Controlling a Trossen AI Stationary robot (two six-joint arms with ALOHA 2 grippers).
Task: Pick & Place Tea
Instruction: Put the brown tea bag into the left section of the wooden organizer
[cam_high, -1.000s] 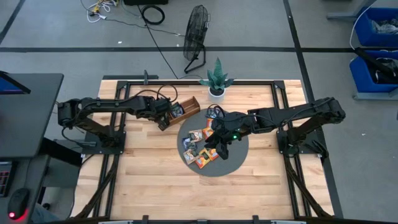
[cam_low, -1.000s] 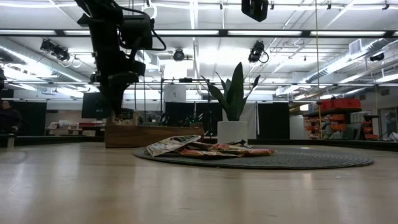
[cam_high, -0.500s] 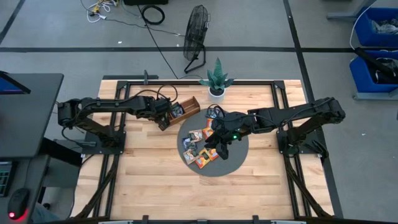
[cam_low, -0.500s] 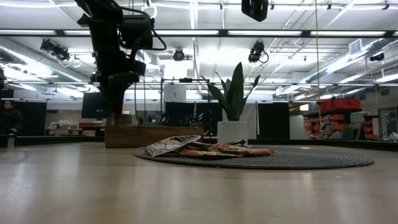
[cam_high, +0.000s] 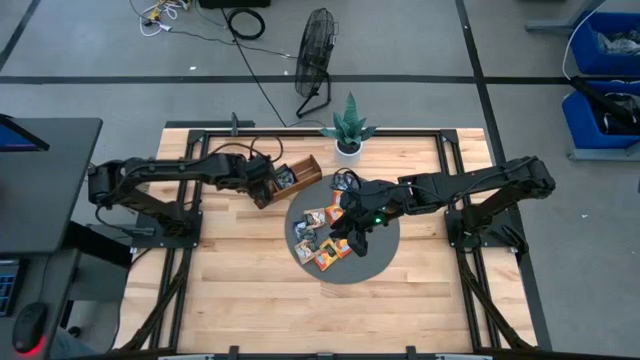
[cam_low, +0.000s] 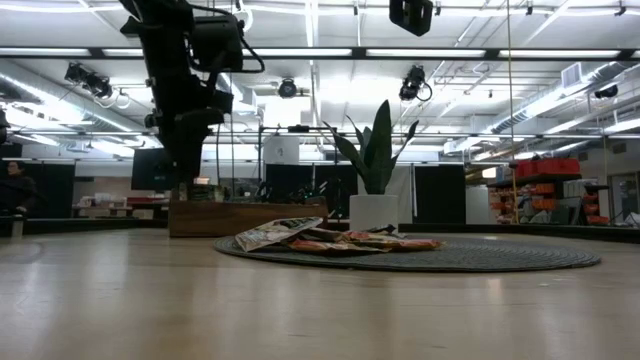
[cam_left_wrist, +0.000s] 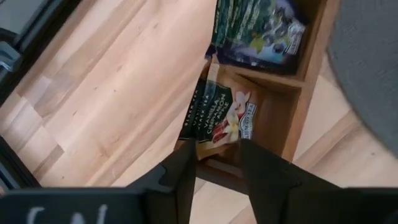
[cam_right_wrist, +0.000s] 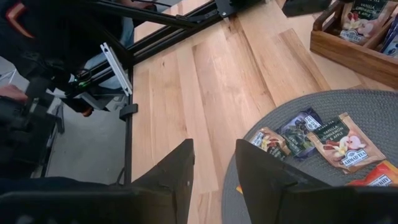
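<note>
The long wooden tray (cam_high: 300, 172) lies at the grey round mat's far left. My left gripper (cam_left_wrist: 217, 162) hangs open over the tray's left end, pointing steeply down. Just beyond its fingertips a dark sachet with a vanilla picture (cam_left_wrist: 217, 115) lies slanted in the end compartment. A blue-green sachet (cam_left_wrist: 255, 31) lies in the compartment beside it. Several tea sachets (cam_high: 322, 238) lie spread on the mat (cam_high: 375, 262). My right gripper (cam_right_wrist: 214, 168) hovers open above the mat's left part, nothing between its fingers.
A potted plant (cam_high: 348, 130) stands at the table's far edge behind the mat. A floor fan (cam_high: 318, 60) stands beyond the table. Bare wood stretches along the near half of the table (cam_high: 250, 300). Black frame rails (cam_right_wrist: 124, 68) run along the table's sides.
</note>
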